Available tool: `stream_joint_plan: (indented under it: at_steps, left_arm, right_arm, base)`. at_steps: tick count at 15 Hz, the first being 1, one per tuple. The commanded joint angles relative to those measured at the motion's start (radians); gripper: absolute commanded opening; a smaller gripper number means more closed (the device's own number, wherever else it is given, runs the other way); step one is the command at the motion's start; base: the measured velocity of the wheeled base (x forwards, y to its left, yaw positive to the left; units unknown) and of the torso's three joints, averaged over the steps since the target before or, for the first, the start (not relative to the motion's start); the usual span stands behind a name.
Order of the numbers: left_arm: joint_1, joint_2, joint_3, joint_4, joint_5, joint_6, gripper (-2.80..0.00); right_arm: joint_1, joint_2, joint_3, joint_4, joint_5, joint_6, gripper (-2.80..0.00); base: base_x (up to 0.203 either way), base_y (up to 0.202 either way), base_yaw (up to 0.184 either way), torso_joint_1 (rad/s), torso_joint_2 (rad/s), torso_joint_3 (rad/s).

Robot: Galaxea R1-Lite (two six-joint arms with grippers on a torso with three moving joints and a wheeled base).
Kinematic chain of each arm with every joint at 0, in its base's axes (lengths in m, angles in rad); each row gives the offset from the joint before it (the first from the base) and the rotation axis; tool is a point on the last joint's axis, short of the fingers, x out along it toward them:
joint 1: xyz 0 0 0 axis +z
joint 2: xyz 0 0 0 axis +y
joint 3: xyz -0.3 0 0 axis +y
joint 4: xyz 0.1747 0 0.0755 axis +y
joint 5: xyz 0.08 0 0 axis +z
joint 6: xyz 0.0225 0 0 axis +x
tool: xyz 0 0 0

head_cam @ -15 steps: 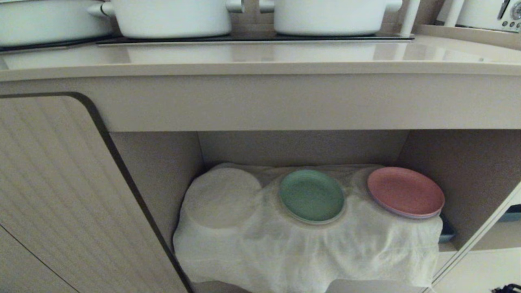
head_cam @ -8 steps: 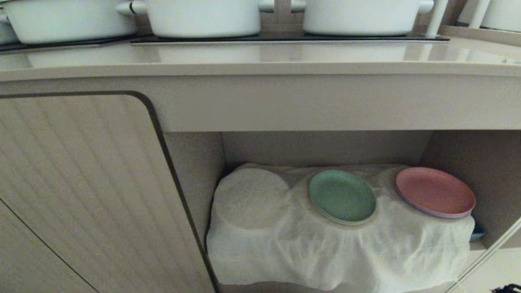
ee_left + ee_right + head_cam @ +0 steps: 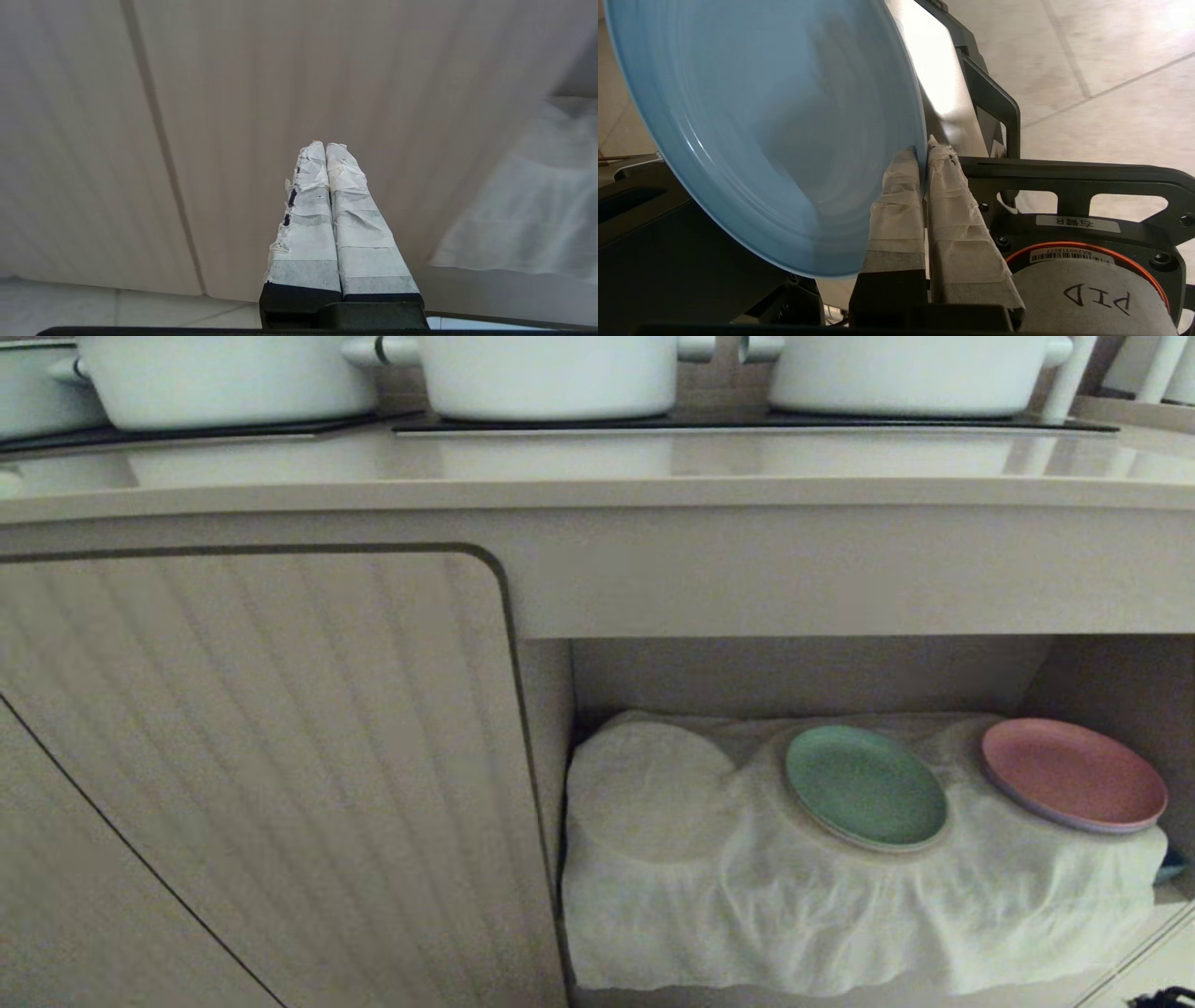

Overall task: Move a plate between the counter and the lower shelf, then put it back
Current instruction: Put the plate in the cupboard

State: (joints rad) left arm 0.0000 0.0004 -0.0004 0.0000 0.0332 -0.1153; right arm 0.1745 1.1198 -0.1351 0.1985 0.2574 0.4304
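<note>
The light-blue plate [image 3: 766,126] hangs tilted on edge over my own base and the tiled floor, its rim pinched between the taped fingers of my right gripper [image 3: 923,151], which is shut on it. In the head view the plate and both arms are out of sight. The beige counter [image 3: 597,471] runs across the top. Below it on the right opens the lower shelf [image 3: 812,677], its floor covered by a rumpled white cloth [image 3: 840,905]. My left gripper [image 3: 325,145] is shut on nothing, pointing at the ribbed cabinet door [image 3: 243,102].
A green plate [image 3: 866,787] and a pink plate [image 3: 1072,774] lie on the cloth, with a round cloth-covered bump [image 3: 653,784] left of them. Four white pots [image 3: 546,373] stand on the black cooktop [image 3: 747,425]. The ribbed door [image 3: 261,765] fills the lower left.
The whole head view has slid to the right: the door now takes up more of the left and the shelf sits further right. The camera has moved, not the plates.
</note>
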Motion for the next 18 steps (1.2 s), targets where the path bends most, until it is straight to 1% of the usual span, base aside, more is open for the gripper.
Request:
stream_joint_plan:
  at_steps: [1,3,18]
  left_arm:
    - [0.0,0.0,-0.001,0.0,0.001,-0.001,-2.8]
    - [0.0,0.0,0.0,0.002,0.001,-0.001,-2.8]
    - [0.0,0.0,0.0,0.0,0.001,-0.001,-2.8]
  right_arm:
    - [0.0,0.002,0.0,0.001,0.002,0.002,-2.8]
    - [0.0,0.002,0.0,0.001,0.002,0.002,-2.8]
    - [0.0,0.0,-0.001,0.002,0.017,0.001,-2.8]
  base:
    - [0.0,0.183,-0.002,0.003,0.0,0.006]
    - [0.0,0.105,0.0,-0.001,0.0,0.004]
    - [0.0,0.0,0.0,0.0,0.0,0.0]
